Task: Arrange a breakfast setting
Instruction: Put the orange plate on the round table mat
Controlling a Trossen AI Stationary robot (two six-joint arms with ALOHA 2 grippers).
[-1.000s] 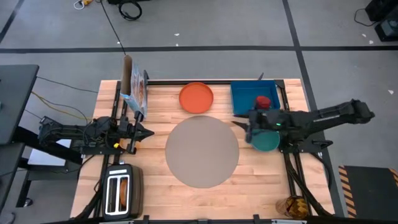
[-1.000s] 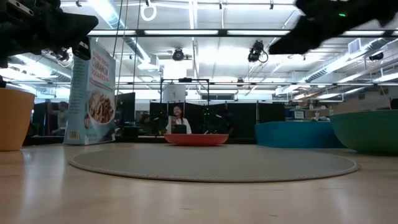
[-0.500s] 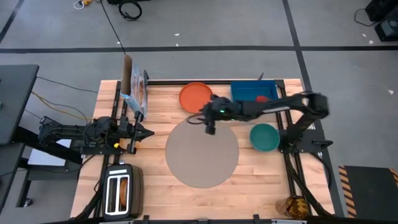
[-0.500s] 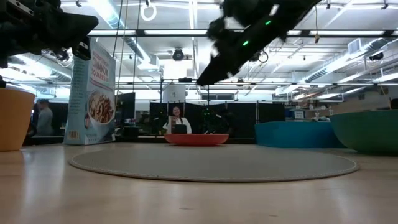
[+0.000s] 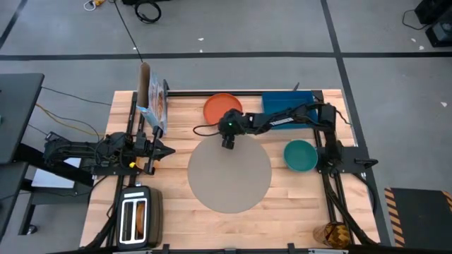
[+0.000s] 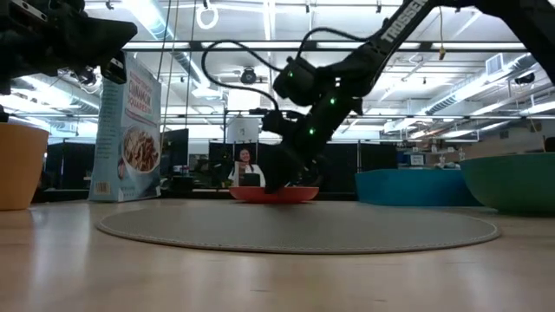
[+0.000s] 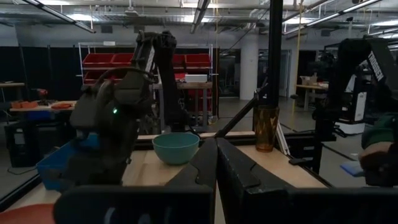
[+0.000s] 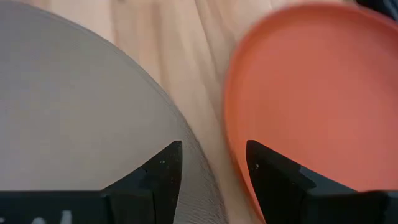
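The grey-beige mat lies flat at the table's middle. The orange plate rests on the wood just beyond the mat. My right gripper is open and low over the strip of wood between the mat's far edge and the plate's near rim; it also shows in the high view. The teal bowl stands right of the mat. A toast slice sits in the toaster. My left gripper waits shut at the table's left. The apple and the spoon are out of sight.
The blue tray lies at the far right under my right arm. A cereal box stands upright at the far left. The silver toaster sits at the near left. An amber glass stands by the near right corner.
My right gripper has swung from above the teal bowl toward the table's left and come down beside the orange plate's near rim. The bowl, the plate and the mat have stayed where they were.
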